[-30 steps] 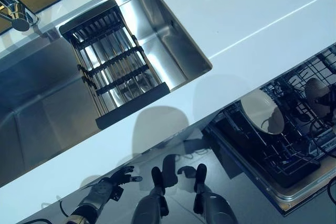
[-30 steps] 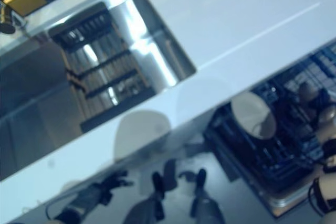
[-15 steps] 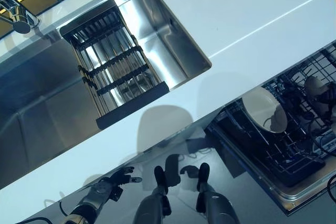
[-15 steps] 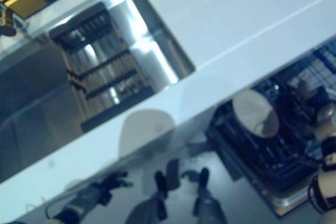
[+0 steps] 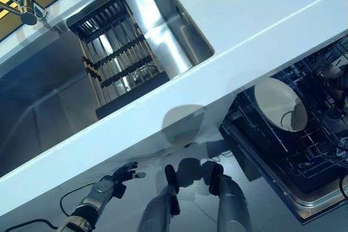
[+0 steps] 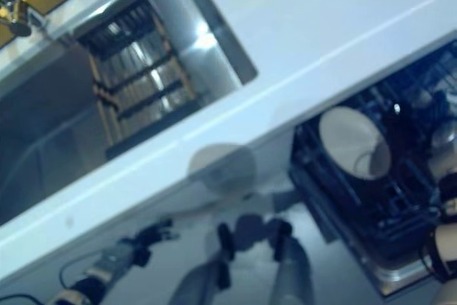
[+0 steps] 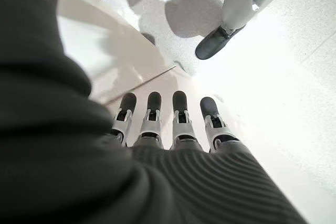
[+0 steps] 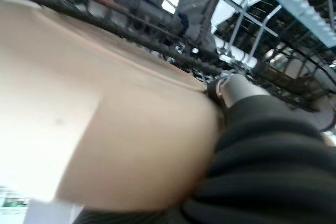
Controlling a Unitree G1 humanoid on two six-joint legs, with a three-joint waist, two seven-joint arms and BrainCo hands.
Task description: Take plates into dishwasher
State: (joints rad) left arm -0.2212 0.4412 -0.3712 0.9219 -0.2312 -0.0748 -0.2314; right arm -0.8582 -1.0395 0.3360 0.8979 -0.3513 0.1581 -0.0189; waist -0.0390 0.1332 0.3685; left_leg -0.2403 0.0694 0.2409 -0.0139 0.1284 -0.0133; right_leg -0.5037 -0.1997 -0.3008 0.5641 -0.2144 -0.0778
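Note:
The dishwasher's lower rack (image 5: pixel 304 161) is pulled out at the right, under the counter. A white plate (image 5: pixel 280 111) leans tilted among its wires. In the right wrist view a beige plate (image 8: pixel 105 129) fills most of the picture, with the rack's dark wires (image 8: pixel 173 51) just beyond it. My right hand (image 8: pixel 239 88) is shut on that plate, one dark-tipped finger curled over its rim. In the eye views this hand shows only at the right edge, over the rack (image 6: pixel 444 166). My left hand (image 5: pixel 120 176) hangs open and holds nothing, low beside the counter front.
A steel sink (image 5: pixel 49 107) with a black slatted drying rack (image 5: pixel 117 58) lies at the left, a tap (image 5: pixel 24 5) above it. The white counter (image 5: pixel 255 9) runs across the view. Grey floor (image 7: pixel 273 77) lies below.
The whole picture has shifted, so the camera moved. My right hand has gone further toward the right edge, over the rack. The white plate and my left hand keep their places.

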